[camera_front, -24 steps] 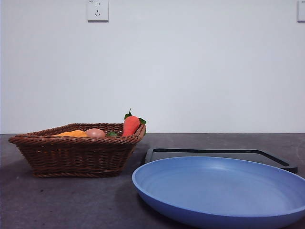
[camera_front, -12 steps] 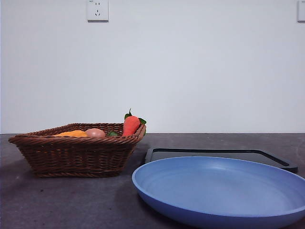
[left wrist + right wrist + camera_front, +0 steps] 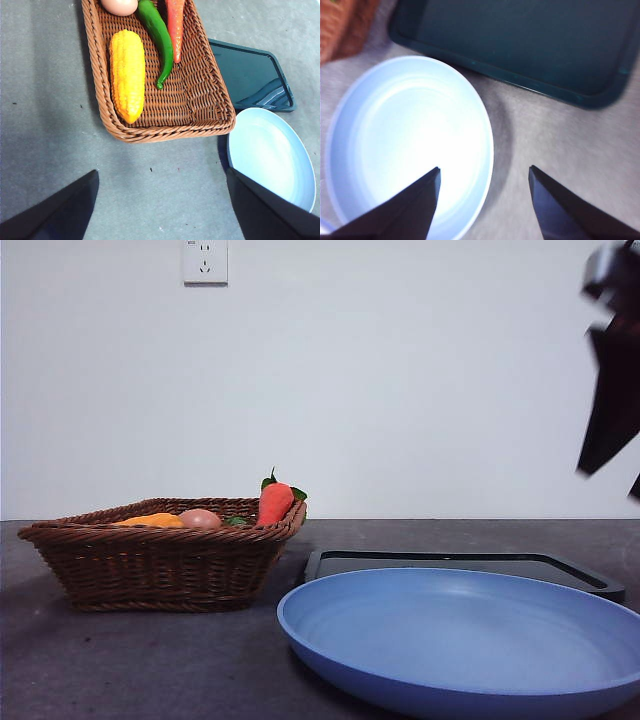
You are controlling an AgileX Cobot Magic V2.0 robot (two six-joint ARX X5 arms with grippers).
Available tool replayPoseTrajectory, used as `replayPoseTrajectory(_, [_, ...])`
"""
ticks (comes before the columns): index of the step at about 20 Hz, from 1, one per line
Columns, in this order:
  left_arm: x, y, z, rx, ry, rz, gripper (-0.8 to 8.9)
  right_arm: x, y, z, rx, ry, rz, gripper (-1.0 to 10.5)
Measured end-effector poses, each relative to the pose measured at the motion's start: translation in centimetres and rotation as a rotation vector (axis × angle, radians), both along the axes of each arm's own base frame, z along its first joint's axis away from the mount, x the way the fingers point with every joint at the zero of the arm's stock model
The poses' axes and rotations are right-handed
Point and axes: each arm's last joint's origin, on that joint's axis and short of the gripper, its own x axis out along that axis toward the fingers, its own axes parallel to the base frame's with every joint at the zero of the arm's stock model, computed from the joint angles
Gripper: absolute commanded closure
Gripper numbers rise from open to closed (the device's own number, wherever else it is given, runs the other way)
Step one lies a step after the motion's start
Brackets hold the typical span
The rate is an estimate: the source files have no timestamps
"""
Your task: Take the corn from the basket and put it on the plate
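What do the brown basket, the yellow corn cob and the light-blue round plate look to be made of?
The brown woven basket looks like wicker: interlaced strands and a braided rim. The yellow corn cob seems plastic: glossy, evenly coloured ridged rows. The light-blue round plate has a smooth, matte surface with a raised rim; plastic or glazed ceramic, I cannot tell which.

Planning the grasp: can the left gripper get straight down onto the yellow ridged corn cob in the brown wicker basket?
Probably yes. The left gripper is open above the table, nothing covers the yellow ridged corn cob, and the green pepper beside it in the brown wicker basket lies apart.
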Motion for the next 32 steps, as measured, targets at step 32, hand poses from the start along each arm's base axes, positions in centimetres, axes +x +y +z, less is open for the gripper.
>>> replayPoseTrajectory(32, [11.5,-5.9,0.9,0.273,0.08,-0.055,4.01,-0.4,2.1,2.2,0.011,-0.04,0.094,9.4])
